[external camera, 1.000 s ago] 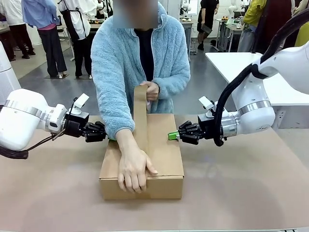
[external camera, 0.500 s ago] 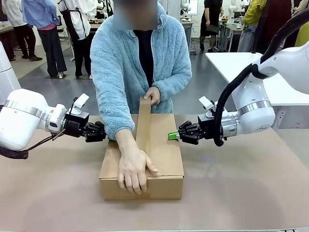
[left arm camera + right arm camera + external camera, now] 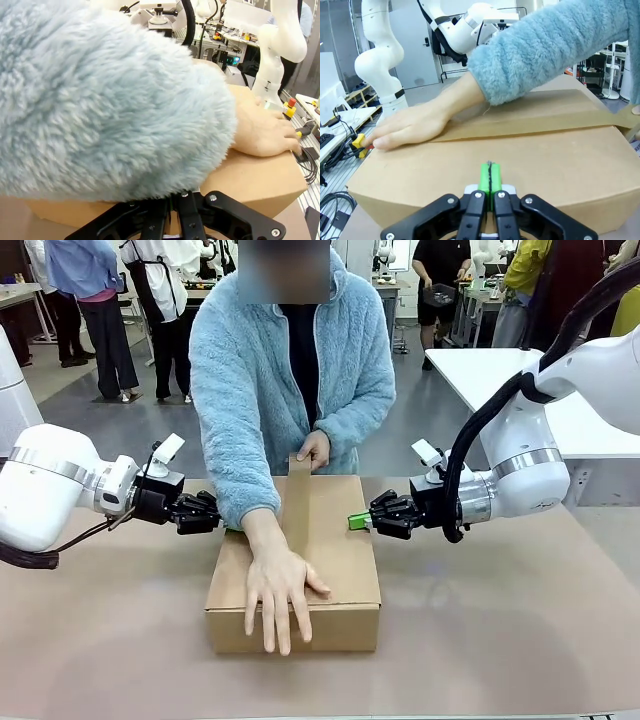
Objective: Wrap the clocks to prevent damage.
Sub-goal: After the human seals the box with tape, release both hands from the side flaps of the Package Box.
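No legible text anywhere.

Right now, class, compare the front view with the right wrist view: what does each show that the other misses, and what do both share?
Front only: the person's far hand holding the brown tape at the box's far edge, and the shut left tool beside the blue sleeve.
Right wrist only: close up, the right tool, green pads shut together on the box's top, near its edge.
Both: the cardboard box, with a hand pressing tape along its top.

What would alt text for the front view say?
A person's hand presses brown tape along a closed cardboard box on a table. The shut left gripper and right gripper rest on the box's top, near its left and right edges.
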Robot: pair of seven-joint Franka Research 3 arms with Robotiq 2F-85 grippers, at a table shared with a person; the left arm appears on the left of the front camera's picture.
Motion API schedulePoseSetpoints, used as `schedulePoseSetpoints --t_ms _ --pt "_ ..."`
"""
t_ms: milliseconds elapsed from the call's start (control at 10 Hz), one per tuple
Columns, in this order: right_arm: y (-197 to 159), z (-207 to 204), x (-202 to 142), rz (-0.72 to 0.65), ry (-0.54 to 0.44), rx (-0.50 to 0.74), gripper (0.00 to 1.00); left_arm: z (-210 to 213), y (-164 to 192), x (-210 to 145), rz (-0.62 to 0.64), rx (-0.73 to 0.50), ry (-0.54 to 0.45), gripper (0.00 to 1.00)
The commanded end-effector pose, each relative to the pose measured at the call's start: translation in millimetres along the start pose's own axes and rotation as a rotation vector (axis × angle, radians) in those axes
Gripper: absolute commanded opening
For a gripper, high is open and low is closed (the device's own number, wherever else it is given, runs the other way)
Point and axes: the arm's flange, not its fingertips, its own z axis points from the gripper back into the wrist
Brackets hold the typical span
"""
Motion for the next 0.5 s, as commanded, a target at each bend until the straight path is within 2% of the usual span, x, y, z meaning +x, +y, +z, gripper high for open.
schedulePoseSetpoints --t_ms 0,400 --pt "-0.4 -1.0 -2.2 -0.005 0.005 -0.005 0.01 -1.4 -0.2 -1.6 -0.003 0.0 0.005 0.0" --pt "-0.4 -1.0 -2.2 -0.005 0.005 -0.005 0.01 -1.4 -0.2 -1.6 -0.003 0.0 0.005 0.0"
